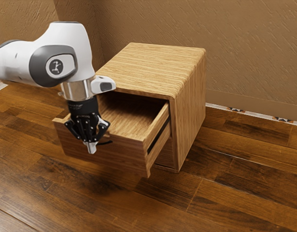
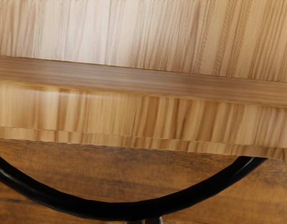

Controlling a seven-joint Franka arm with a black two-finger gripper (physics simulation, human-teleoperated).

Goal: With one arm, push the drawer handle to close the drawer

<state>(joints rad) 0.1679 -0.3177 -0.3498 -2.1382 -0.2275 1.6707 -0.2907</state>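
Jaws clenched on our black two-finger gripper [image 1: 91, 148], curved black handle [image 2: 110, 211] just on its far side, lying lengthwise along the flat wooden drawer front [image 1: 125, 157].

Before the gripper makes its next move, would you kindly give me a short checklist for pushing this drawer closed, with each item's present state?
1. Drawer fully closed: not ok, its front stands well out from the cabinet.
2. Gripper near the handle: ok, its tips are down at the drawer's front, by the black curved bar.
3. Fingers together for pushing: ok, they meet at the tips.
4. Tips pressing on the handle: cannot tell, contact is not clear.
5. Cabinet upright on the floor: ok.
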